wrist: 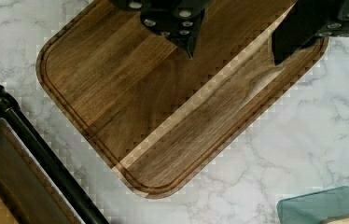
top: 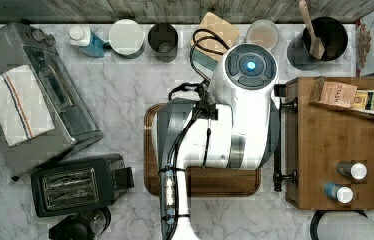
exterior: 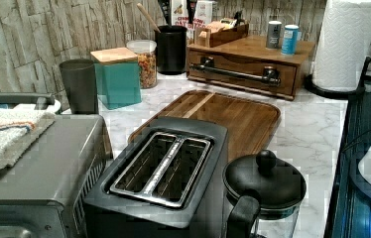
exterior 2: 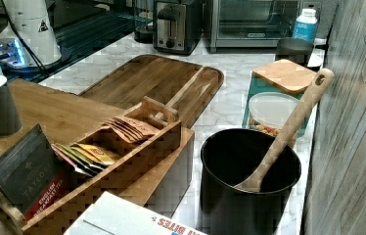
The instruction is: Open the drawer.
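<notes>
In the top view, the arm hung over the cutting board, which lay between the toaster and the bamboo box at the top view's right. The drawer's black bar handle ran along the box's edge facing the board, and the drawer front seemed flush with the box — nothing pulled out yet.

In the left view, the drawer sat shut in the box behind the board, its handle untouched, with two small canisters and a tea-bag rack on top of the box.

In the right view, the rack stood on the box top and the bare cutting board lay beyond; the drawer front was hidden from there.

In the wrist view, the gripper hovered above the board with its two fingers spread apart and holding nothing — the handle lay off to one side, well apart from the fingertips.

By my judgement the task had barely begun: reaching the handle, closing on it and pulling all remained.
</notes>
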### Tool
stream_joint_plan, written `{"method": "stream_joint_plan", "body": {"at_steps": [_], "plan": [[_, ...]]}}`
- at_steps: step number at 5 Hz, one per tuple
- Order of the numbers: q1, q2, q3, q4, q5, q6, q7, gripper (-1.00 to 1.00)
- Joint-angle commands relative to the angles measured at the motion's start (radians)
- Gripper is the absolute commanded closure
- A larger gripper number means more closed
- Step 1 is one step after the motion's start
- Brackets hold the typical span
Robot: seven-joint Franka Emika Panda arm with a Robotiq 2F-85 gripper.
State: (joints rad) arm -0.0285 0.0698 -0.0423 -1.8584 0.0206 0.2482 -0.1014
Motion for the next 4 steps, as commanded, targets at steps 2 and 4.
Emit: {"method": "stream_joint_plan", "body": {"at_steps": [2,4], "plan": [[-0.008,0.000,-0.003,-0.014,-0.021,-0.041,-0.122,-1.00],[-0.080,-0.096,-0.067,-0.198,-0.050,0.127,-0.595,-1.00]]}}
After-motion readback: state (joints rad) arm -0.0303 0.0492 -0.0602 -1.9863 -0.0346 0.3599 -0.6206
